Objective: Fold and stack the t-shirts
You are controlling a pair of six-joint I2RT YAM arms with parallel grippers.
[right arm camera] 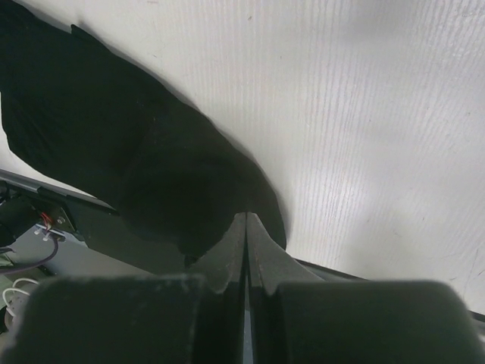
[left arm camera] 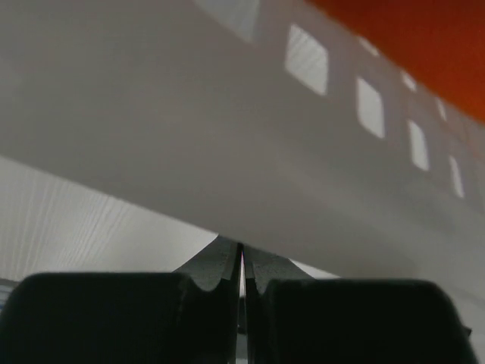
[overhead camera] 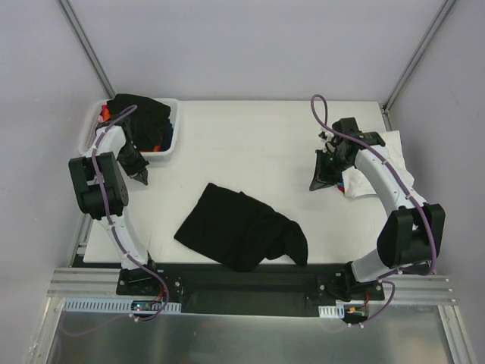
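Observation:
A large black t-shirt lies crumpled on the white table, near its front edge; in the right wrist view the black t-shirt fills the left side. Another black shirt tops the white mesh basket, with orange, red and blue cloth beneath. A white t-shirt lies at the table's right edge. My left gripper hangs shut and empty just in front of the basket; its wrist view shows the tips against the basket wall, orange cloth behind. My right gripper is shut and empty beside the white t-shirt.
Grey walls enclose the table on three sides. A black rail with the arm bases runs along the near edge. Small bits of red and blue cloth show at the white shirt's left edge, by my right gripper.

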